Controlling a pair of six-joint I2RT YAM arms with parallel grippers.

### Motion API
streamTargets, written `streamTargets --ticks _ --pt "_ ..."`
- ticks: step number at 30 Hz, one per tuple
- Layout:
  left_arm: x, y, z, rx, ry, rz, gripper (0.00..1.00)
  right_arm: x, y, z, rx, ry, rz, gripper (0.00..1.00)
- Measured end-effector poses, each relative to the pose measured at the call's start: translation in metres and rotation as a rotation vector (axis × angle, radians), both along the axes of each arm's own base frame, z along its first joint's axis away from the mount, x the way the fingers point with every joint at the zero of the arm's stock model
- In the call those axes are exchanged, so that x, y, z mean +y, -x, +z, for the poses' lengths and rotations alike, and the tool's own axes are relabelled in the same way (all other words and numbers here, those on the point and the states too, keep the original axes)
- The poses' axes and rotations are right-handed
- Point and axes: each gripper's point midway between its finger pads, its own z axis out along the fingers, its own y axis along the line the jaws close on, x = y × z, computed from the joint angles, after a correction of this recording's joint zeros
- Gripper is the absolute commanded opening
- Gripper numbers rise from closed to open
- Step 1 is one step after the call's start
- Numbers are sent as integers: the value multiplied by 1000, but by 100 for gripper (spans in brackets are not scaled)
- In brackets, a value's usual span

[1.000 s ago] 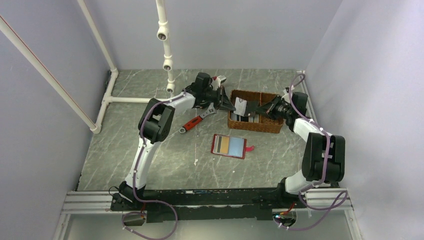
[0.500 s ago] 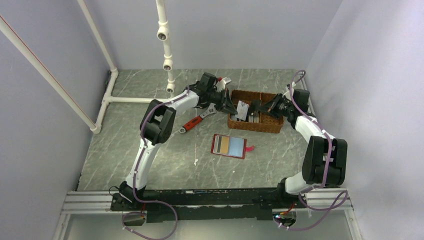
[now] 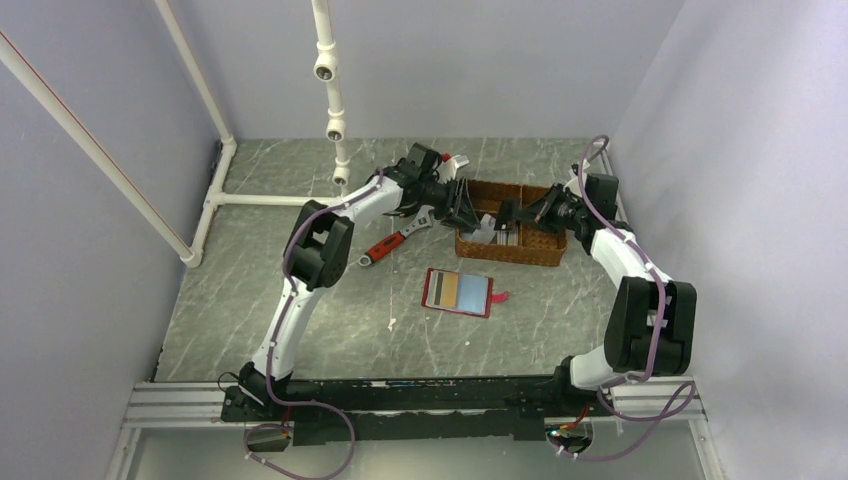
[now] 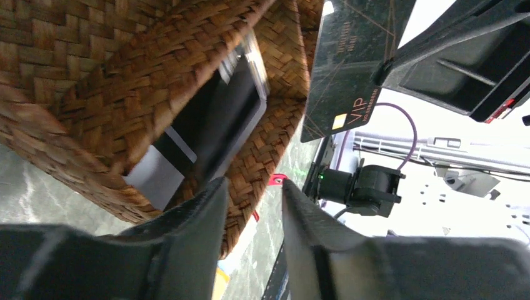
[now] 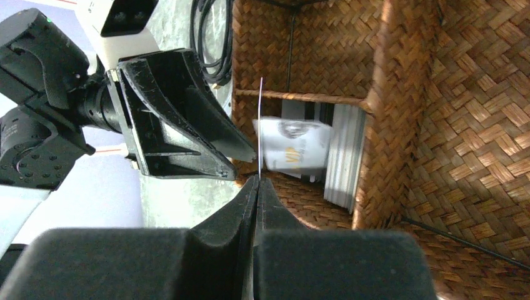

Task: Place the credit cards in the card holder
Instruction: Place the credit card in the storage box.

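The right gripper (image 5: pixel 257 182) is pressed together on one edge of a dark VIP card (image 4: pixel 357 59) and holds it over the wicker basket (image 3: pixel 512 250). Across the card from it, the left gripper (image 4: pixel 251 186) has its fingers spread with nothing between them. Its tips sit just beside the card's face, and I cannot tell whether they touch it.

Under both hands, the basket's woven divider (image 5: pixel 378 94) and side walls box in the compartment where more credit cards (image 5: pixel 342 156) stand packed on edge, with a white card (image 5: pixel 294 150) leaning against them.

The card holder (image 3: pixel 458 291) lies open on the table (image 3: pixel 312 335), well apart from the right gripper, on the side toward the arm bases. A red-handled wrench (image 3: pixel 395 240) lies on the table near the left gripper, away from the basket.

Counted:
- One card is in the grip.
- There is one basket, one wrench and one holder.
- Three cards show in the holder's slots, a dark grey card, a tan card (image 3: pixel 447 289) and a pale blue card (image 3: pixel 473 291).
- The stack in the basket is too tight to count.
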Motion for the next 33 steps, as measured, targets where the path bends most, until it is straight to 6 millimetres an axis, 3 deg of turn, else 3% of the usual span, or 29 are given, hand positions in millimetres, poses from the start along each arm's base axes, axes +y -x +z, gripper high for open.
streamTargets --ticks 2,4,5,11,14,18,23,27,33 --pt "2 0 3 2 3 -2 54 4 1 4 -6 7 11 0" --pt "5 -1 8 4 3 4 69 9 4 9 -11 20 22 0" --pt "7 -1 10 7 4 9 71 10 5 12 -14 27 27 0" --pt "38 -9 34 26 -4 64 72 27 19 27 -29 85 75 0" --pt "58 -5 40 31 -26 88 72 41 35 26 -3 111 123 0" --pt "75 25 35 41 -85 81 71 63 63 21 50 125 211 0" --pt "79 77 15 64 -150 22 71 85 100 13 96 115 317 0" --pt "78 114 -7 133 -134 -21 72 91 127 -12 171 86 365 0" --pt "85 123 -24 186 -137 -6 71 92 142 -35 246 65 383 0"
